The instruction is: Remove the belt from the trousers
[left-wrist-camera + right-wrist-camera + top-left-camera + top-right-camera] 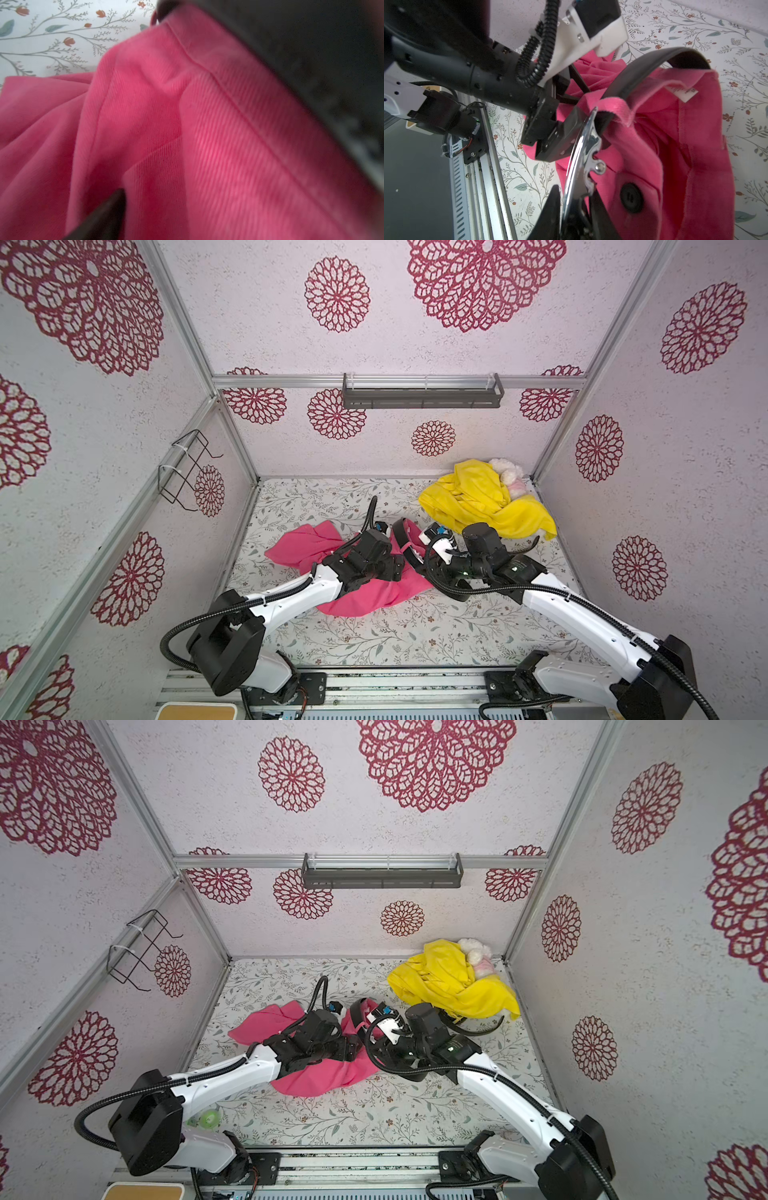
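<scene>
Belt-extraction step. The right gripper (575, 207) clamped the chrome buckle (583, 149) beside the trousers' (695, 145) button. The belt (654, 60) lay threaded through a waistband loop. The left gripper (577, 91) met the trousers, its jaws open, how wide indiscernible. The next move likely called for anchoring the trousers and pulling the buckle away from them.

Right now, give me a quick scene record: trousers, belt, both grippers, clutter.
trousers: pink, crumpled
belt: black, arched up, runs under a pink loop
buckle: silver, off the cloth
right gripper: shut on buckle
left gripper: at the waistband; open
clutter: yellow cloth, plush, back right corner
</scene>
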{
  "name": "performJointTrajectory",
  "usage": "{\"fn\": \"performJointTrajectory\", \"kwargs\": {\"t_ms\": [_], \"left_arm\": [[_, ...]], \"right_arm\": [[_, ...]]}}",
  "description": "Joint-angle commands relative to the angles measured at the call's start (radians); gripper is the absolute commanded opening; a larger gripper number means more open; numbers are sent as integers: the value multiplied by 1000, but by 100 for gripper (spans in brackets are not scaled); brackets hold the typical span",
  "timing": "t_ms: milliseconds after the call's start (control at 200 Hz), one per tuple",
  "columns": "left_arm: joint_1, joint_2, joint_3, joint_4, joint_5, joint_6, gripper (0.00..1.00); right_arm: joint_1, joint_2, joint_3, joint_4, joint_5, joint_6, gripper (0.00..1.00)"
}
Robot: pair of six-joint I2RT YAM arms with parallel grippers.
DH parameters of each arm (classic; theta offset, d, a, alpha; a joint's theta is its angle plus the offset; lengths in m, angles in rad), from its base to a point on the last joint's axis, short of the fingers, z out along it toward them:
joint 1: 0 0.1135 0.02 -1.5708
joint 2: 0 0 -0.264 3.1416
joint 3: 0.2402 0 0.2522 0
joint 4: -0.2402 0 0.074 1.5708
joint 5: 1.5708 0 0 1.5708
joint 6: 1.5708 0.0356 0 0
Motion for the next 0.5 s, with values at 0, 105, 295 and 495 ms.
{"fn": "performJointTrajectory", "kwargs": {"t_ms": [0,105,295,495], "left_arm": [[5,8,41,48,-110,42,11],[53,-58,40,-73,-150,69,0],[245,-302,-35,-303,-77,133,0],[242,-356,51,-433,112,104,0]], "right_arm": [[-27,-58,47,18,-49,8,0],[-92,-58,39,-14,-79,4,0],[-139,-21,17,-19,-81,10,0],[-135,140,0,65,-60,70,15]]}}
